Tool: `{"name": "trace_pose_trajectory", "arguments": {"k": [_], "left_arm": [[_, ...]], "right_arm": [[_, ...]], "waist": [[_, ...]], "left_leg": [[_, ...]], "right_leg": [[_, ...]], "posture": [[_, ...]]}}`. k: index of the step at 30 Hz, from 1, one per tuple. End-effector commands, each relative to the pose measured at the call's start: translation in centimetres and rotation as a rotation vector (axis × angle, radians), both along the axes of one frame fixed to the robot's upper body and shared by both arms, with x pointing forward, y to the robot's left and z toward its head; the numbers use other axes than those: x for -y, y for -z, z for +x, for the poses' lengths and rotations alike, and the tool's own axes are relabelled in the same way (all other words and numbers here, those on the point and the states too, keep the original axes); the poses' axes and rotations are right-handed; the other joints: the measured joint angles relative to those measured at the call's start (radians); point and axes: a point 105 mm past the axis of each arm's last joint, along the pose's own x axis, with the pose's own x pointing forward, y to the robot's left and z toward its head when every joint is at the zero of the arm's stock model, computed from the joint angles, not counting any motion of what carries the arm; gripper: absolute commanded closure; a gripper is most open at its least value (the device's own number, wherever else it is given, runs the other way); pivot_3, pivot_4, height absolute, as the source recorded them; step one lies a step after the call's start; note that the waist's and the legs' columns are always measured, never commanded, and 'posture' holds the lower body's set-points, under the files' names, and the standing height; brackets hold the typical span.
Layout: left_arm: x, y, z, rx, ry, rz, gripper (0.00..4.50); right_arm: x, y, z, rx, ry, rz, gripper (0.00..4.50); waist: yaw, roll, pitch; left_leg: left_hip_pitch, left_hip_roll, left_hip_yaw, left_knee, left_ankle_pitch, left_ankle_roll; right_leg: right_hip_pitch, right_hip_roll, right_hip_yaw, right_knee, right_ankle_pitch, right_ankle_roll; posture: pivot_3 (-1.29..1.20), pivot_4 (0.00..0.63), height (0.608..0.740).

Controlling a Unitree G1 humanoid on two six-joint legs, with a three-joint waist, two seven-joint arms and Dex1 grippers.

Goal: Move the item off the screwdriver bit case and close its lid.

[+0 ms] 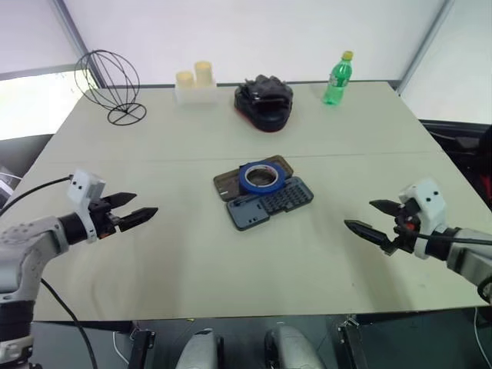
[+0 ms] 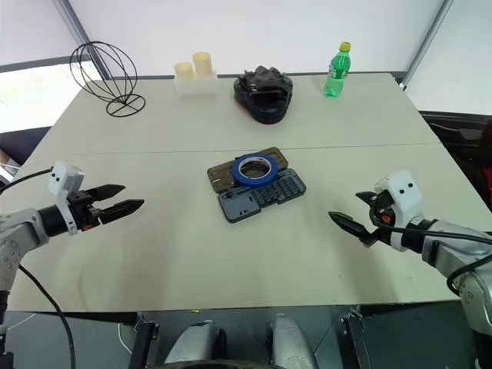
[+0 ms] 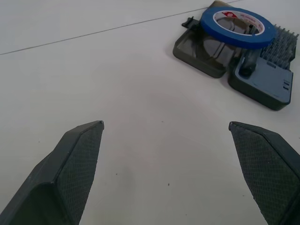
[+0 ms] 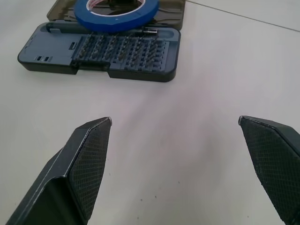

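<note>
Blue ring-shaped tape roll (image 1: 262,177) lies mid-counter on the open smoky-brown translucent lid (image 1: 231,184), overlapping the flat grey-blue plastic bit case (image 1: 270,203). Left hand (image 1: 129,210) and right hand (image 1: 370,217) wide open, empty, well apart either side. Risk: a roll that snags when lifted could drag the case or spill bits.

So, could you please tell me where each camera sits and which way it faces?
Left and right eye views: head, looking down over the table; both arms show.
Left wrist view: along the open left tool toward the blue ring-shaped tape roll.
Right wrist view: along the open right tool toward the dark grey-blue plastic bit case.
All share tape and case.
</note>
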Motion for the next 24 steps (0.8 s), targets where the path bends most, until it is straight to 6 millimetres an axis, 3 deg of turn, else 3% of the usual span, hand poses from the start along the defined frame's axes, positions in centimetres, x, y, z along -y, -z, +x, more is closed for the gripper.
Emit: {"name": "trace_pose_trajectory", "arguments": {"k": [1, 24], "left_arm": [[0.04, -0.95, 0.31, 0.044, 0.004, 0.011, 0.06], [0.47, -1.21, 1.15, 0.071, 0.026, -0.005, 0.06]], "right_arm": [[-0.72, -0.88, -0.1, 0.043, -0.016, -0.004, 0.02], [-0.14, -0.71, 0.48, 0.059, 0.027, -0.014, 0.02]], "waist": [[0.0, 0.0, 0.0], [-0.001, 0.0, 0.0]], "left_leg": [[0.0, 0.0, 0.0, 0.0, 0.0, 0.0], [0.0, 0.0, 0.0, 0.0, 0.0, 0.0]], "right_leg": [[0.0, 0.0, 0.0, 0.0, 0.0, 0.0], [0.0, 0.0, 0.0, 0.0, 0.0, 0.0]], "posture": [[0.0, 0.15, 0.74], [0.0, 0.15, 0.74]]}}
